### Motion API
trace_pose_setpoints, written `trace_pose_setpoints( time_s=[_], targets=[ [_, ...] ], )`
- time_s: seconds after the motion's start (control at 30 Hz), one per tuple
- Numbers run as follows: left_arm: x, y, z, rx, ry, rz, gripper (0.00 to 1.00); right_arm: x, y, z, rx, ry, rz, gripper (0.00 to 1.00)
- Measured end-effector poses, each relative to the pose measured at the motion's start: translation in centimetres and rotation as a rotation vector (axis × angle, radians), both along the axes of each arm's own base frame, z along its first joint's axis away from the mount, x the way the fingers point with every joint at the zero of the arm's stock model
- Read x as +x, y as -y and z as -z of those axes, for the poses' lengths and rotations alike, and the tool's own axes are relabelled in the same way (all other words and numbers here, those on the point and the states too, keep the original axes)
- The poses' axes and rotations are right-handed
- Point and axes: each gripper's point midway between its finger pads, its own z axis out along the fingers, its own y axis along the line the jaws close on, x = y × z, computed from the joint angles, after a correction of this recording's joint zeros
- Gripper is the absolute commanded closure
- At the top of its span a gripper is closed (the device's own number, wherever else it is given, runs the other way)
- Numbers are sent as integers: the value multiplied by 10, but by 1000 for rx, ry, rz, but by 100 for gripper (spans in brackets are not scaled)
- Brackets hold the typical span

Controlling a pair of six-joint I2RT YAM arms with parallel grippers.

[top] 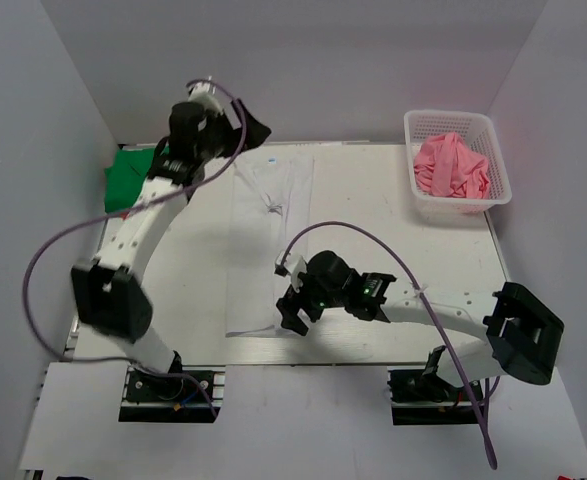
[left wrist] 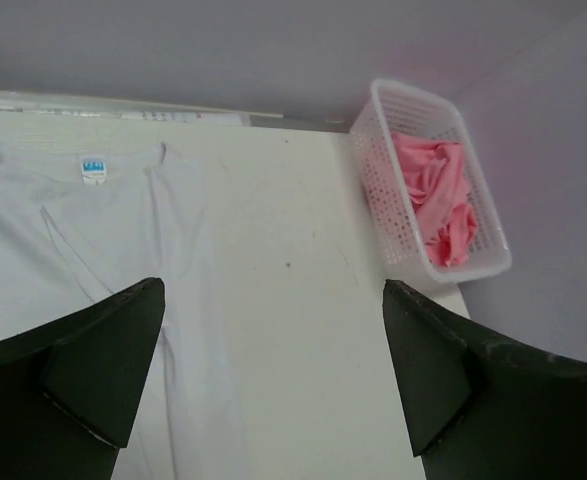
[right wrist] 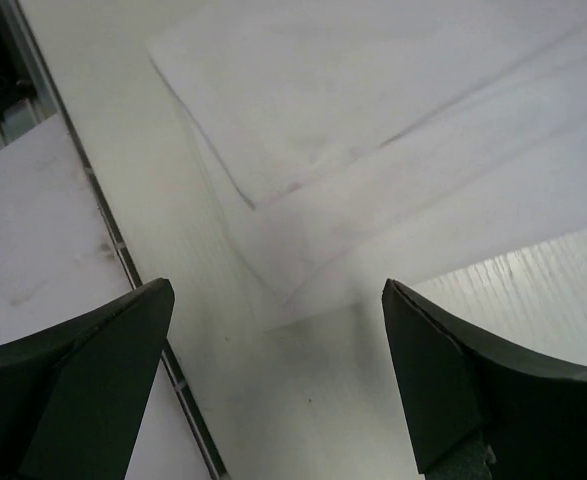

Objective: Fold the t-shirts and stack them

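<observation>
The white t-shirt lies flat in the middle of the table as a long narrow strip, sleeves folded in. Its blue neck label is at the far end. My left gripper hovers open above the collar end, nothing between its fingers. My right gripper stands open just off the shirt's near right corner, holding nothing. A green t-shirt lies at the far left. A pink t-shirt is bunched in the basket.
The white lattice basket stands at the far right corner, against the walls. A metal rail runs along the table's near edge. White walls close in the back and both sides.
</observation>
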Motion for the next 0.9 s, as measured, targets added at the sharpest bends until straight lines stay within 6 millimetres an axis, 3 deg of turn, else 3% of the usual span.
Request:
trace_pose_setpoints(
  time_s=[0.07,0.13,0.2,0.27,0.33,0.4,0.47,0.53,0.6,0.67,0.8,0.9],
  targets=[
    [-44,-14,3,0,4,-5,0,2,6,5,-19,-17,54,10],
    [-81,-23,38,4,-71,-6,0,3,9,8,-31,-39,96,10],
    [-109,-29,91,18,-206,-11,0,2,12,12,-43,-61,118,10],
    [-141,-36,163,56,-402,-20,0,-3,18,20,-68,-88,123,10],
    [-191,-49,231,107,-621,-36,0,-11,24,30,-92,-120,115,10],
    [-251,-62,275,148,-817,-48,0,-19,31,40,-119,-154,107,10],
    [-296,-71,288,158,-912,-54,0,-27,38,50,-144,-185,110,10],
    [-321,-76,284,149,-927,-56,3,-34,43,58,-162,-210,110,10],
    [-328,-77,276,134,-915,-64,12,-38,44,62,-171,-227,111,11],
    [-330,-76,272,116,-903,-64,15,-40,42,66,-177,-235,112,17],
    [-350,-78,295,138,-999,-66,30,-37,34,70,-187,-242,131,29],
    [-365,-77,308,143,-1096,-61,34,-34,27,72,-182,-242,151,47]
  ],
)
